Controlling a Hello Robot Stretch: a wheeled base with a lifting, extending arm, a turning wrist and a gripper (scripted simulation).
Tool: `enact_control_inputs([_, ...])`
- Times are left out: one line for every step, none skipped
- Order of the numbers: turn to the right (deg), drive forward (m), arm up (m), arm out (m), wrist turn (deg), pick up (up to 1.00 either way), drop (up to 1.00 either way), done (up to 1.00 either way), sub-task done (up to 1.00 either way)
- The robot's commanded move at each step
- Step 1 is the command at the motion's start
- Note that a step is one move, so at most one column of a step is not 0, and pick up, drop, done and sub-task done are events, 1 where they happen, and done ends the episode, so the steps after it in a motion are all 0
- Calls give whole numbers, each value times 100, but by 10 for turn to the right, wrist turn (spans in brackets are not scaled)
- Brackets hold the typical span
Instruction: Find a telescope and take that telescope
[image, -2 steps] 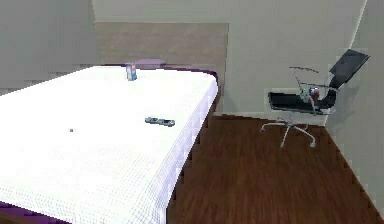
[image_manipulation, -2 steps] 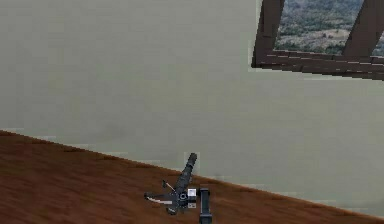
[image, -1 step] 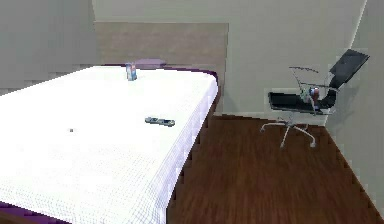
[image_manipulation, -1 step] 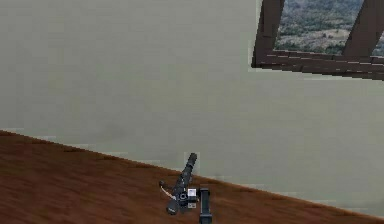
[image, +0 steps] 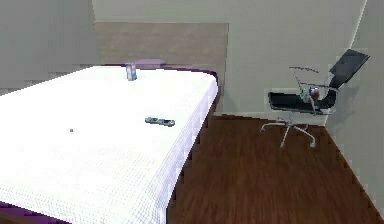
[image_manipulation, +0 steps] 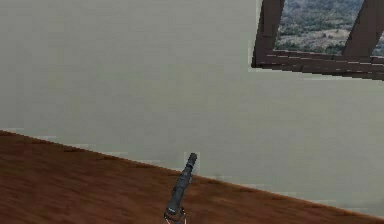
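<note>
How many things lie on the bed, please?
3: a grey upright one near the headboard; a dark flat one toward the forward view's right; a tiny speck toward its left.

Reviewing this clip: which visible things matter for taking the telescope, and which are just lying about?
Job: slim grey tube slanting above the wooden floor, possibly the telescope.
Lying about: bed; dark remote-like item and small grey container on it; office chair; window.

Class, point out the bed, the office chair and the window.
bed (image: 100, 140), forward view, white cover's middle.
office chair (image: 290, 100), forward view, seat.
window (image_manipulation: 265, 35), arm side view, frame's left post.
</note>
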Motion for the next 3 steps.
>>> enact_control_inputs([0,0,0,0,0,100,0,0,0])
enact_control_inputs([0,0,10,0,0,0,0,0,0])
enact_control_inputs([0,0,0,0,0,0,0,100,0])
